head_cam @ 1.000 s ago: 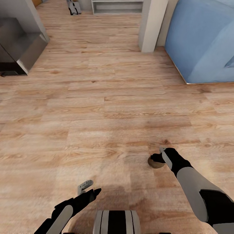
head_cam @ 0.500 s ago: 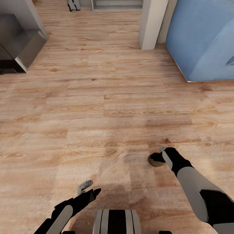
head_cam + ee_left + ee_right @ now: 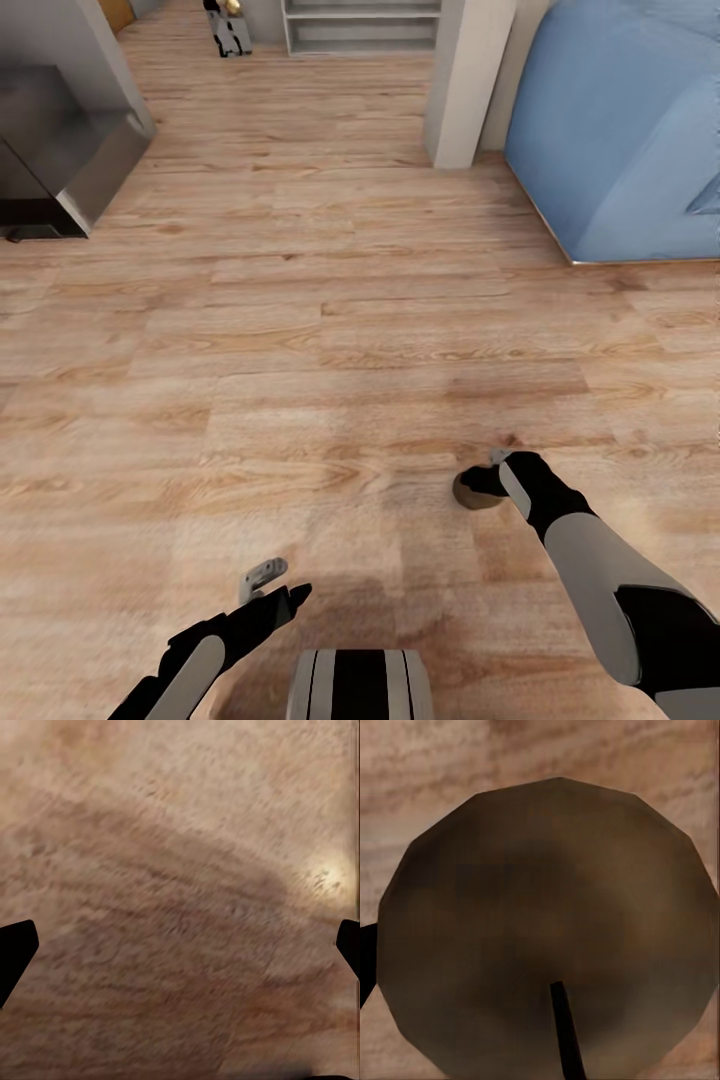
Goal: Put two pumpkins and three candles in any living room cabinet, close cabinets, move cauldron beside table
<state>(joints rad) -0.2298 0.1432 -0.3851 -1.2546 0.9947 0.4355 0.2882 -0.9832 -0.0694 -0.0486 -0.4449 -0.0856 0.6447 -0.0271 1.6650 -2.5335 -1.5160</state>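
Note:
A taupe candle with a flat top sits between the fingers of my right gripper, low over the wood floor, to the right and a little ahead of my base. In the right wrist view the candle looms very close, its dark wick pointing at the camera, and one dark fingertip shows at its side. My left gripper hangs open over bare floor near my base. Its two dark fingertips stand far apart with nothing between them.
A blue sofa fills the far right. A pale pillar stands beside it. A grey metal unit sits at the far left, and a grey shelf at the back. My base shows below.
The head view has shifted slightly, showing a bit more of the far room. Both arms hold their poses, and the candle stays in the right gripper.

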